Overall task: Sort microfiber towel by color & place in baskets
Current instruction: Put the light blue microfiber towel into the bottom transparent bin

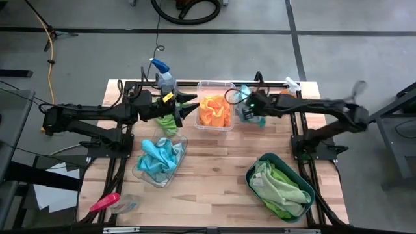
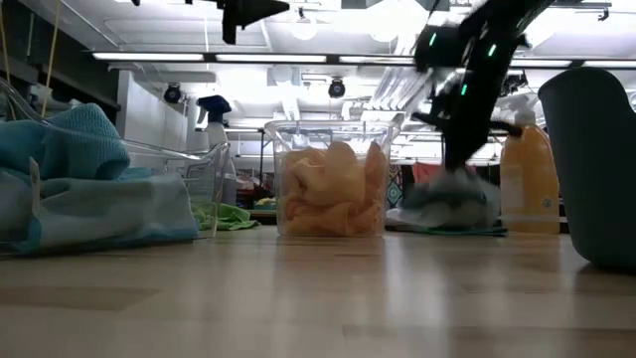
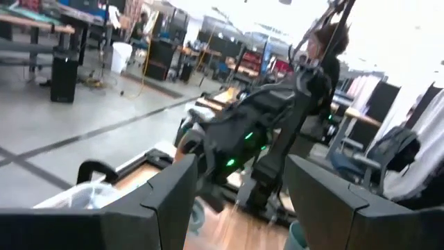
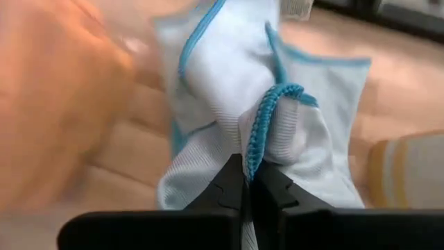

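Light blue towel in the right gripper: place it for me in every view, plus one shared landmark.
High: light blue towel right of the orange-filled clear tub.
Low: towel right of the tub.
Left wrist: not identifiable.
Right wrist: towel pinched at centre.
Landmark: the tub.

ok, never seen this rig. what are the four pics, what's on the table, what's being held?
Two robot arms work at a wooden table, sorting cloths by colour. One picture looks down from above, one looks level across the tabletop, and one comes from each arm's wrist.

On the table: a clear tub of orange cloths, a shallow clear dish of blue cloths, and a teal basin of green cloths. A green cloth lies under the left arm.

The right gripper is shut on a light blue cloth beside the tub. The left gripper is open, holding nothing, at the tub's other side.
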### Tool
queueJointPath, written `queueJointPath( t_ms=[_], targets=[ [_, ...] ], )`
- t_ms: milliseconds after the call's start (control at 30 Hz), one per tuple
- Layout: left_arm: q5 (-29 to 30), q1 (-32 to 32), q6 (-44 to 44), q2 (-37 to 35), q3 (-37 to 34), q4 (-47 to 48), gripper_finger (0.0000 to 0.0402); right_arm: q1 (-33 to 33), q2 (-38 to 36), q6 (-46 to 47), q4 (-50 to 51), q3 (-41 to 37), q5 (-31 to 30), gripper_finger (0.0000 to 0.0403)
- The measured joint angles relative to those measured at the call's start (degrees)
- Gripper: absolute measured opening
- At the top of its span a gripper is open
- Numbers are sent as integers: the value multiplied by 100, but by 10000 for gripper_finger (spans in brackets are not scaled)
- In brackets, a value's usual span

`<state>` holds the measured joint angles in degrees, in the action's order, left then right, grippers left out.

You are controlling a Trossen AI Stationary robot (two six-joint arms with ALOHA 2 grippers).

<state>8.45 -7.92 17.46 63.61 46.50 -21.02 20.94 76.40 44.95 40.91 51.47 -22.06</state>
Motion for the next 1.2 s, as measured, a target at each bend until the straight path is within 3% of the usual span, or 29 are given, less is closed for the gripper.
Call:
queueJointPath(
  t_ms=[200, 400, 600, 833, 1033, 1200],
  targets=[
    [2, 0, -18, 0, 0, -122, 209, -144, -1307, -373, 555, 769, -472, 2],
    [2, 0, -453, 0, 2, -381, 209, -260, -1680, -1625, 557, 2153, -691, 1],
    [-160, -44, -987, 0, 473, -493, 209, -563, -1363, -2595, 510, 3340, -718, 1],
    [-123, -42, -1911, -2, 1146, 776, 209, -1048, -651, -3036, 467, 3892, -545, 0],
    [-51, -42, -2052, 2, 1268, 1445, 209, -1529, 37, -3395, -249, 4032, 476, 0],
    [-540, -42, -1566, 67, 1274, 1290, 217, -1975, 568, -4081, -926, 4525, 1285, 0]
  ],
)
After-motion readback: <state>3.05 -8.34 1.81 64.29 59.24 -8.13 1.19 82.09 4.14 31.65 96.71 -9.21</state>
